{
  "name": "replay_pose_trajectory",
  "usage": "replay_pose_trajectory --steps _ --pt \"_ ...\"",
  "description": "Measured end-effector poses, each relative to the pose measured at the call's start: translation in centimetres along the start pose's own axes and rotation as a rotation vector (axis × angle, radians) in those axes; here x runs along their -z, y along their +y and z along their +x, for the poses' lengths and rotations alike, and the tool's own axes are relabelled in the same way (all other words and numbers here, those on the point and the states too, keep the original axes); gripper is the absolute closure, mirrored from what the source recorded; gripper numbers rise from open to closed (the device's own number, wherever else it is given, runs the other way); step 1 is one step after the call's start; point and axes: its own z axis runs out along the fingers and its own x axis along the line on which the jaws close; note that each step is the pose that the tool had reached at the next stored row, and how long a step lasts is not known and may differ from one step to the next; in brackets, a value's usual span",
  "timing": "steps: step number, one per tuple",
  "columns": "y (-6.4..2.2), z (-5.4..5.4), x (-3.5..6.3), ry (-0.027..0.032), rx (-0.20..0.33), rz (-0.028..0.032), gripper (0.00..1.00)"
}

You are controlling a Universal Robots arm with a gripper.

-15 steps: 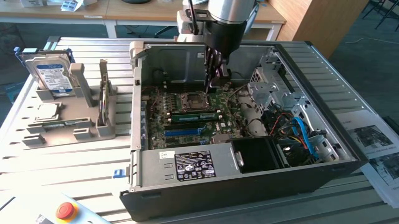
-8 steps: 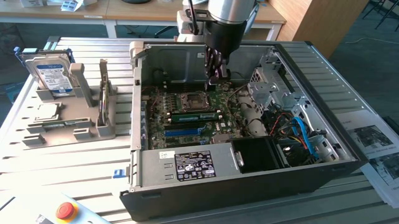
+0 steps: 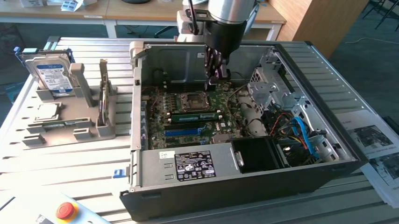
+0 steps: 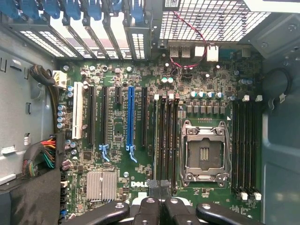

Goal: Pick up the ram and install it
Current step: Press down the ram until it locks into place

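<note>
The ram point(image 3: 194, 113) is a long green stick that sits in a memory slot on the motherboard point(image 3: 218, 126), inside the open computer case point(image 3: 249, 186). My gripper point(image 3: 213, 84) hangs over the board's far end, above and just beyond the ram, apart from it. In the wrist view my gripper point(image 4: 159, 187) is shut, its dark fingertips pressed together with nothing between them. They hover over the end of the black memory slots point(image 4: 165, 136) beside the CPU socket point(image 4: 204, 154).
A blue expansion slot point(image 4: 130, 117) lies beside the memory slots. The power supply point(image 3: 187, 163) fills the case's near end, with drive bays and cables point(image 3: 299, 130) on the exterior view's right. Left of the case a grey fixture point(image 3: 68, 116) holds a hard drive point(image 3: 53, 77) and an upright stick point(image 3: 103, 91).
</note>
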Motion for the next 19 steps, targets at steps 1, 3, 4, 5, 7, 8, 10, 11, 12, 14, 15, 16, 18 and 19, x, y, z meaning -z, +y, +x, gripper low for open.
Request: replay_pose_trajectory --steps 1,3,4,5,7,8,10,11,12,14,15,16,18,19 --pt "0.0 0.0 0.0 0.0 0.0 0.0 0.89" --pt "0.0 0.0 0.0 0.0 0.0 0.0 0.89" --pt "0.0 0.0 0.0 0.0 0.0 0.0 0.89" --pt "0.0 0.0 0.0 -0.0001 0.0 0.0 0.89" --pt "0.0 0.0 0.0 0.0 0.0 0.0 0.89" --pt "0.0 0.0 0.0 -0.0001 0.0 0.0 0.89" --pt "-0.05 0.0 0.0 0.0 0.0 0.0 0.89" --pt "-0.13 0.0 0.01 0.0001 0.0 -0.0001 0.89" --pt "-0.26 0.0 0.01 0.0001 0.0 -0.0001 0.89" --pt "-0.57 0.0 0.02 0.0 0.0 0.0 0.89" --pt "-0.75 0.0 0.02 0.0 0.0 0.0 0.89" --pt "-0.94 0.0 0.03 0.0 0.0 -0.0001 0.89" --pt "-1.33 0.0 0.04 0.0 0.0 -0.0001 0.89" --pt "-1.51 0.0 0.04 0.0 0.0 -0.0001 0.89"
